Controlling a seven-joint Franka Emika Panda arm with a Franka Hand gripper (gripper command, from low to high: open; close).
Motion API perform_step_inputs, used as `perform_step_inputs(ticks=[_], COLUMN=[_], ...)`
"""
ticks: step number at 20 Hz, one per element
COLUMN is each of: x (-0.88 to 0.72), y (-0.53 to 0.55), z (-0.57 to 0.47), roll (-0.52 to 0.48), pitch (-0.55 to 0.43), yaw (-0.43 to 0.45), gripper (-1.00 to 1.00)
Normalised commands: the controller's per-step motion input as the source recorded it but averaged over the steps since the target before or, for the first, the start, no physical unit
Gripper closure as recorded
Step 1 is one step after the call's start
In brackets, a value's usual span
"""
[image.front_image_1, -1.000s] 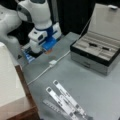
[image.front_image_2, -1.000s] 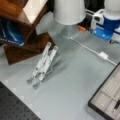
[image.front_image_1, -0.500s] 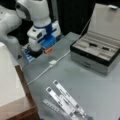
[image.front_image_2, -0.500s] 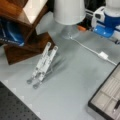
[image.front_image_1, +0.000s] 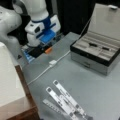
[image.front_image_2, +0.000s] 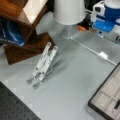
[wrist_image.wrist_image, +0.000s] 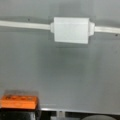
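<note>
The gripper (image.front_image_1: 41, 51) is positioned low above the table (image.front_image_1: 100, 85), nearest the white cable's inline switch (image.front_image_1: 52, 62); jaw state cannot be told. An open case (image.front_image_1: 96, 51) and a folding stand (image.front_image_1: 66, 101) are noted nearby. No change from earlier frames is observed except that the arm has moved.

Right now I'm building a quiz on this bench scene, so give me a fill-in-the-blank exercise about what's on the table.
1. The white cable carries a small ____ switch box.
2. The case has its lid ____.
3. The block at the wrist view's bottom is ____ in colour.
4. In both front views the folding stand lies on the ____ table.

Missing words: white; open; orange; grey
</note>
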Motion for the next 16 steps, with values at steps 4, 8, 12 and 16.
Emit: perform_step_inputs(ticks=[4, 8, 12, 16], x=[0.79, 0.9, 0.9, 0.74], y=[-0.26, -0.26, -0.23, -0.15], z=[0.56, 0.45, 0.38, 0.3], roll=[-0.016, -0.084, -0.157, -0.183], pitch=[0.369, 0.419, 0.391, 0.335], yaw=[0.177, 0.172, 0.136, 0.091], gripper=[-1.0, -1.0, -1.0, -1.0])
